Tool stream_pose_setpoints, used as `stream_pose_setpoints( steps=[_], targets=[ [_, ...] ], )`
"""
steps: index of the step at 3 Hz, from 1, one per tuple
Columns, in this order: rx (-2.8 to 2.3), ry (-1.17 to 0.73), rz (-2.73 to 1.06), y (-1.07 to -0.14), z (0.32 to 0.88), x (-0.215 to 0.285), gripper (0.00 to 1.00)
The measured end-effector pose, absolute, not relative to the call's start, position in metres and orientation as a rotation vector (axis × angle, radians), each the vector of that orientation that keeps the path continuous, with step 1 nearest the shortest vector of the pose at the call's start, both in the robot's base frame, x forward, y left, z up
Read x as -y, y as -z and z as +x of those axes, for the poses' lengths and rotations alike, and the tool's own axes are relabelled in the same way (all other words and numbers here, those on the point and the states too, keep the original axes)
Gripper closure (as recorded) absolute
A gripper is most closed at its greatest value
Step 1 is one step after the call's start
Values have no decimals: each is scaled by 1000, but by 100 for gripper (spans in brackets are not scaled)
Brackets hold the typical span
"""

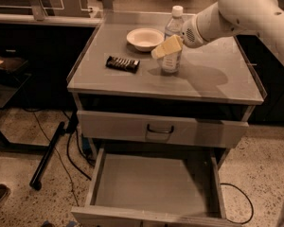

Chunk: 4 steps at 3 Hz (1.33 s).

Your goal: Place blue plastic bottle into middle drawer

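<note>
**Q:** Risk?
**A:** The blue plastic bottle stands upright on the surface, just right of the white bowl. A loose hold could tip it.

**Q:** Arm pose?
**A:** The arm reaches in from the right. The tool lies across the bottle's middle, apparently touching it; whether it is clamped, I cannot tell. The middle drawer is open.

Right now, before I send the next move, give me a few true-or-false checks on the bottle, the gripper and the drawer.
1. The blue plastic bottle stands upright on the cabinet top. True.
2. The middle drawer is shut. False: it is pulled open.
3. The gripper is at the bottle's side, above the cabinet top. True.
4. The white bowl sits inside the middle drawer. False: it sits on the cabinet top beside the bottle.
5. The dark snack bar lies in the bowl. False: it lies flat on the cabinet top, apart from the bowl.
</note>
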<state>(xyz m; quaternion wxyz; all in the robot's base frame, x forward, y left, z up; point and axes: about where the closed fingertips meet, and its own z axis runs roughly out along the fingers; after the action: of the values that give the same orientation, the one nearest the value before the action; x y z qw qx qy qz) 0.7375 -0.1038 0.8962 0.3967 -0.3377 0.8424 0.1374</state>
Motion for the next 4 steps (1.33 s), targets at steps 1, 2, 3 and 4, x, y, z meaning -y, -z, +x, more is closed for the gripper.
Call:
stream_pose_setpoints(
  steps=[1, 2, 3, 4],
  targets=[
    [-2134, -348, -856, -896, 738, 104, 42],
    [-2134, -348, -856, -896, 737, 104, 65],
    [-2126, -342, -862, -904, 732, 105, 96],
    [-2114, -316, -848, -924, 694, 117, 100]
  ],
)
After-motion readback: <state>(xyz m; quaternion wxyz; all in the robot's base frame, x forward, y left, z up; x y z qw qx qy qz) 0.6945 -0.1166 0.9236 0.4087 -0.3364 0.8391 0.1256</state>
